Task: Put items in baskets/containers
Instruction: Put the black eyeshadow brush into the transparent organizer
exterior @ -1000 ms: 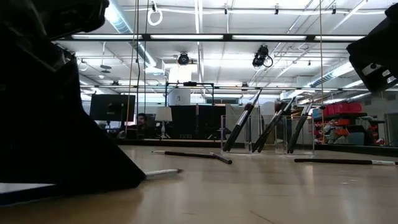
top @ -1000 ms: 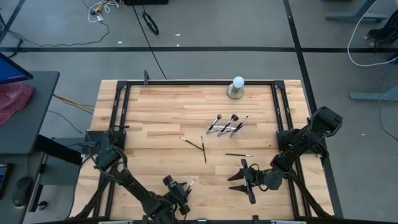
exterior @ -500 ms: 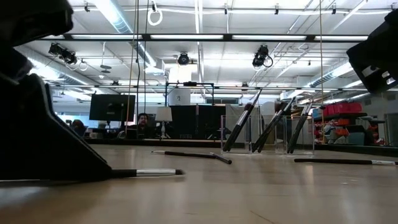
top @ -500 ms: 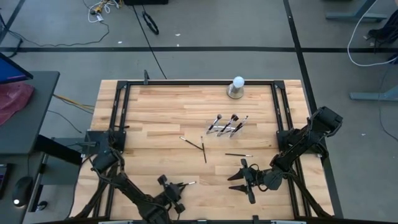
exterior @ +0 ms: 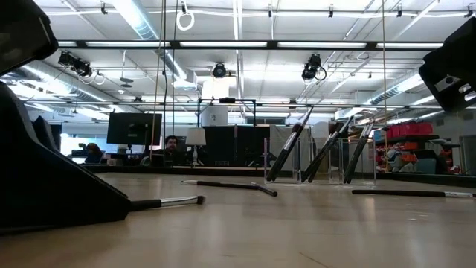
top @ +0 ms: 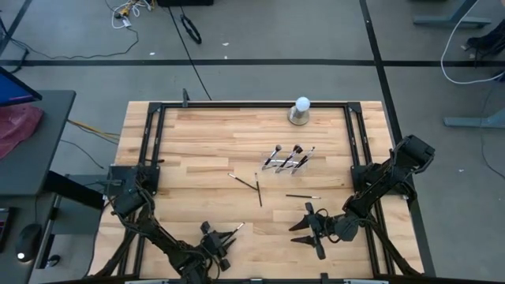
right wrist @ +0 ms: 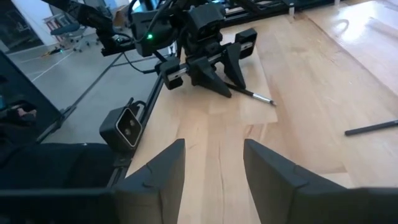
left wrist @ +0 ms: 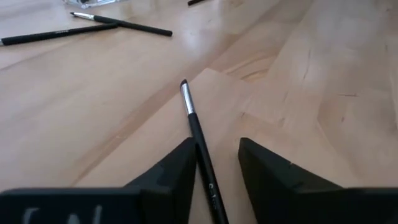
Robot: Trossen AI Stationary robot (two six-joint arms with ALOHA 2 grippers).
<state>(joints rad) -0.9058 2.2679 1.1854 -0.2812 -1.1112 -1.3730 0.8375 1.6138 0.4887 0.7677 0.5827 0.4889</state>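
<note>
A thin dark brush (left wrist: 194,124) with a silver ferrule lies flat on the wood near the table's front edge, left of centre. My left gripper (left wrist: 216,143) is low over it and open, with the handle running back between its fingers; from overhead the gripper (top: 223,236) and brush (top: 236,229) are small. Several brushes lean slanted in the clear holder (top: 288,160), bristles up. My right gripper (top: 309,229) waits open at the near right with nothing between its fingers. My left gripper comes in slanting low from the table's near edge, its fingers along the brush. The brush's handle (left wrist: 200,155) lies against the inner side of one finger (left wrist: 180,168); the other finger (left wrist: 267,174) stands clear of it. The brush rests flat on the table.
Two crossed brushes (top: 251,184) lie mid-table and one more (top: 303,196) to their right. A white ball on a grey base (top: 301,110) stands at the far edge. A black frame (top: 150,142) borders the tabletop. Bare wood lies between the two grippers.
My left gripper has sunk toward the table and shifted a little toward the left edge. The brush at its fingers has slid leftward with it and now lies flat on the wood.
</note>
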